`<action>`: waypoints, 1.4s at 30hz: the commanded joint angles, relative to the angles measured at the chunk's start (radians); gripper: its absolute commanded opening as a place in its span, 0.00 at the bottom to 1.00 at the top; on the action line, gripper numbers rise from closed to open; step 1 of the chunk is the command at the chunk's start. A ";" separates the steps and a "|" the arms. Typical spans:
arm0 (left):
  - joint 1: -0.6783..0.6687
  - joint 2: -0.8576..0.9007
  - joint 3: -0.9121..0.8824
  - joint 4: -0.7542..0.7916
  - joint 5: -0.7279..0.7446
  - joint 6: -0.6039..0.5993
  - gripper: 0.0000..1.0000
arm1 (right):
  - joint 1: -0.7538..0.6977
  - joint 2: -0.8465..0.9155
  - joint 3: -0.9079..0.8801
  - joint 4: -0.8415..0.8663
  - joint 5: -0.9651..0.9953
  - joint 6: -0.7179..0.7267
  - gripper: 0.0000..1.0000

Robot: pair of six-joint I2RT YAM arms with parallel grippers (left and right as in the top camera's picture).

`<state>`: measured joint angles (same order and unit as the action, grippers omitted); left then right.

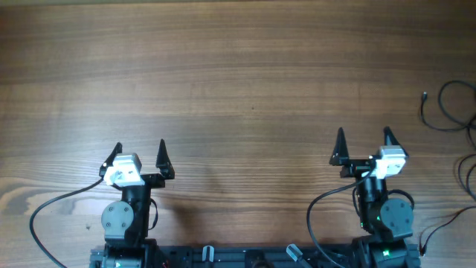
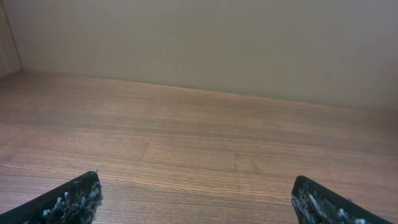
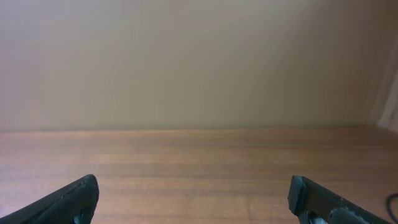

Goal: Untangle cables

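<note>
Cables (image 1: 446,129) sit at the bench's (image 1: 238,74) right edge: thin, light, floppy, probably slippery. Pinch a free strand near the plug. Left gripper (image 1: 140,145) and right gripper (image 1: 364,132) are spread apart, empty.

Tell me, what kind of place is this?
Probably a robot test bench: a left gripper and right gripper at a wooden table, thin cables at its right edge, a plain wall behind.
</note>
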<state>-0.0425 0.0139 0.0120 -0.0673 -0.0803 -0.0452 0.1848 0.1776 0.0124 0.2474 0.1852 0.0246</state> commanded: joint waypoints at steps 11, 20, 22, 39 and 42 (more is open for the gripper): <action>0.007 -0.007 -0.006 0.000 0.008 0.015 1.00 | -0.138 -0.174 -0.007 -0.171 -0.122 0.057 1.00; 0.008 -0.007 -0.006 0.000 0.008 0.015 1.00 | -0.178 -0.174 -0.007 -0.248 -0.233 0.042 1.00; 0.008 -0.007 -0.006 0.000 0.008 0.015 1.00 | -0.178 -0.174 -0.007 -0.248 -0.236 -0.006 1.00; 0.007 -0.007 -0.006 0.000 0.008 0.015 1.00 | -0.178 -0.174 -0.007 -0.246 -0.235 -0.022 1.00; 0.007 -0.007 -0.006 0.000 0.008 0.015 1.00 | -0.178 -0.174 -0.007 -0.247 -0.236 -0.022 1.00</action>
<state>-0.0425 0.0139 0.0120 -0.0673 -0.0799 -0.0452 0.0113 0.0181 0.0063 -0.0006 -0.0315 0.0200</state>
